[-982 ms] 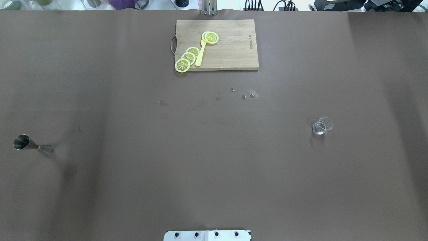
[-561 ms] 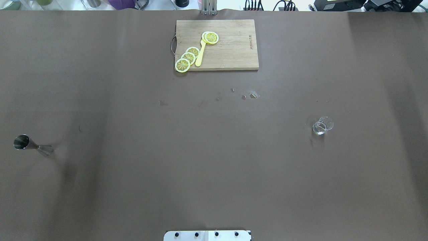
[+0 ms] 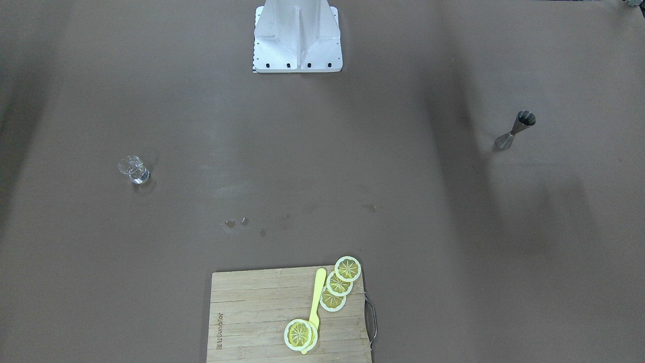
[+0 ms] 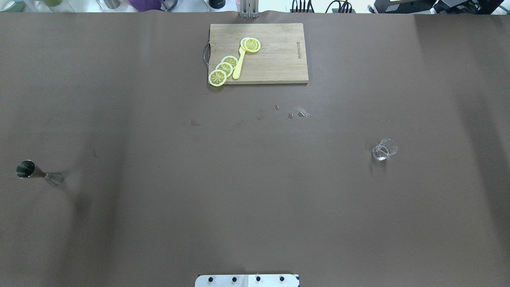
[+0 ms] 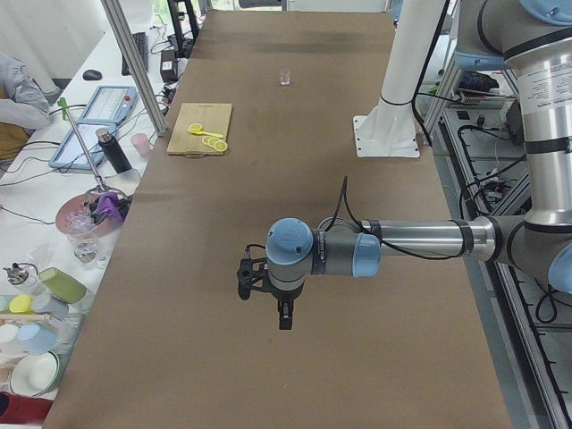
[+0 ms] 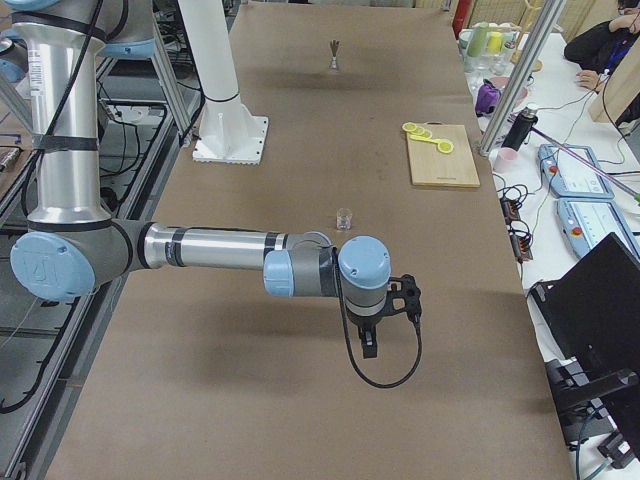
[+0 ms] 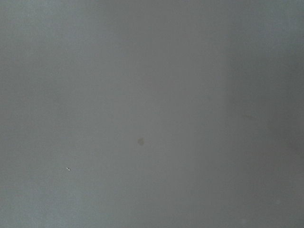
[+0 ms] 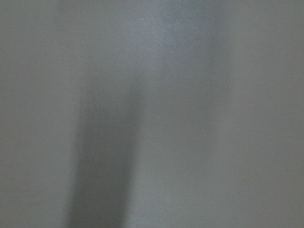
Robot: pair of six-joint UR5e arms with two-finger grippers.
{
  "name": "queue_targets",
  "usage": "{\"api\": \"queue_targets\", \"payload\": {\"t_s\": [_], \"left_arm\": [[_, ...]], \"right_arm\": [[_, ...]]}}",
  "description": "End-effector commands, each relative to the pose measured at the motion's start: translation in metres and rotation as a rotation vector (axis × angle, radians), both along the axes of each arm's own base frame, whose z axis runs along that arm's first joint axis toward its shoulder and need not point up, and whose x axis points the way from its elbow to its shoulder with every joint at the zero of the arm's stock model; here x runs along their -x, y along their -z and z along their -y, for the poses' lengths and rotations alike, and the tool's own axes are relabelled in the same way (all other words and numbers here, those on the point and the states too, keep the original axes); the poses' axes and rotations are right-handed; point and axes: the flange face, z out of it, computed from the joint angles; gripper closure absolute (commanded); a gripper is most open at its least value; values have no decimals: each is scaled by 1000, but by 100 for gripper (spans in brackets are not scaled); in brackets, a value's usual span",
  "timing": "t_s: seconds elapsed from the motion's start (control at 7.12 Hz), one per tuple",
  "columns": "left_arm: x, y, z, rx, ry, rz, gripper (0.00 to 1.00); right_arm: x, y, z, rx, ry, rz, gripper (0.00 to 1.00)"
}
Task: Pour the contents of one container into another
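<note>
Nothing on the brown table point(image 4: 255, 207) has moved since a second ago, left gripper point(image 5: 283, 315) and right gripper point(image 6: 369, 345) hang over it, finger spread impossible to tell, cutting board point(image 4: 275, 59) at far centre, metal jigger point(image 4: 38, 173) upright on the left side, small glass point(image 4: 384, 149) on the right, well apart, lemon slices point(image 4: 224, 68) on the board

Table point(image 4: 159, 219): plain brown, faint darker stains | jigger point(image 4: 34, 172): mirror-silver metal | glass point(image 4: 384, 150): clear, colourless | board point(image 4: 275, 59): pale tan wood, lengthwise grain strips, small dark lettering | slices point(image 4: 217, 77): yellow, whitish rims, radial segment lines | spoon point(image 4: 238, 65): light yellow | arms point(image 5: 420, 239): silver tubes, pale-blue joint caps | base point(image 3: 297, 35): white
</note>
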Motion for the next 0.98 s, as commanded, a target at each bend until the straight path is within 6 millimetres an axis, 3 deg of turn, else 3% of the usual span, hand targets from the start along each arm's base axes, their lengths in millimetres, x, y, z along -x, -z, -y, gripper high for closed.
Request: {"api": "queue_targets", "payload": {"t_s": [0.0, 0.42, 0.84], "left_arm": [[0, 0, 0, 0, 0, 0, 1], [0, 1, 0, 0, 0, 0, 1], [0, 0, 0, 2, 0, 0, 1]], "right_arm": [[13, 3, 11, -47, 31, -40, 0], [17, -23, 16, -124, 30, -29, 0], [22, 8, 39, -279, 42, 10, 0]]}}
